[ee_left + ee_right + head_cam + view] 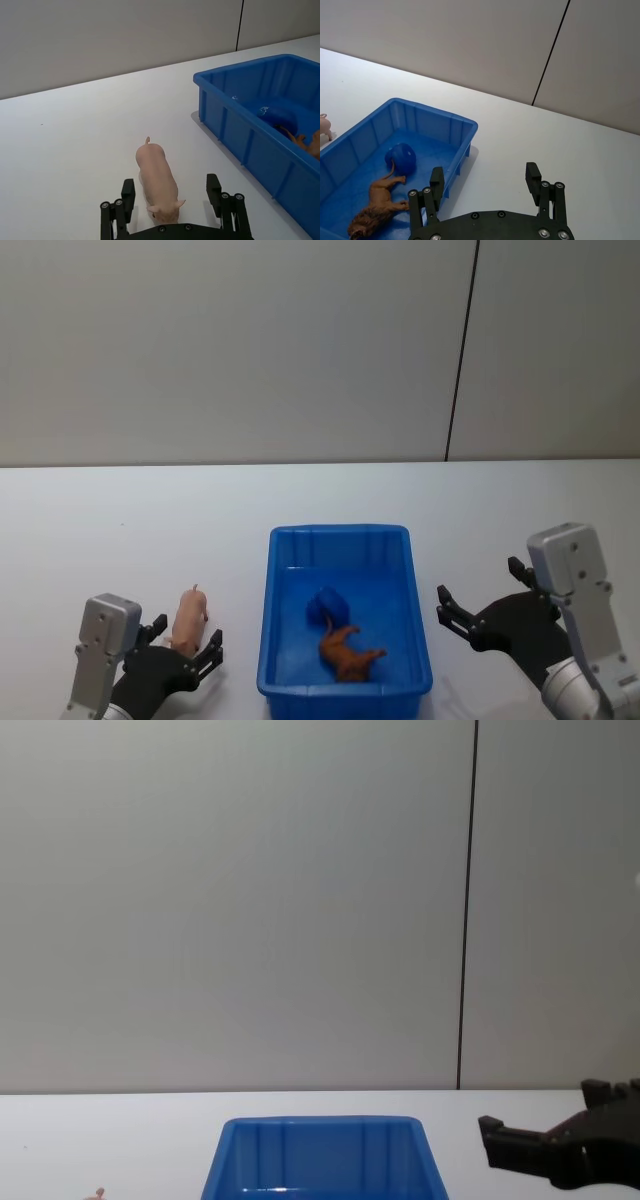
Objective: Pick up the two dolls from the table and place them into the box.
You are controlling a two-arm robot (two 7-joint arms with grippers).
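A pale pink pig doll lies on the white table, left of the blue box. My left gripper is open, its fingers either side of the pig's head end without touching. In the left wrist view the pig sits between the fingers of that gripper. A brown lion doll lies inside the box beside a blue rounded item. My right gripper hangs open and empty just right of the box.
The box holds the lion and the blue item in the right wrist view, with my right gripper above the table beside it. A grey wall stands behind the table. Bare tabletop lies left, right and behind the box.
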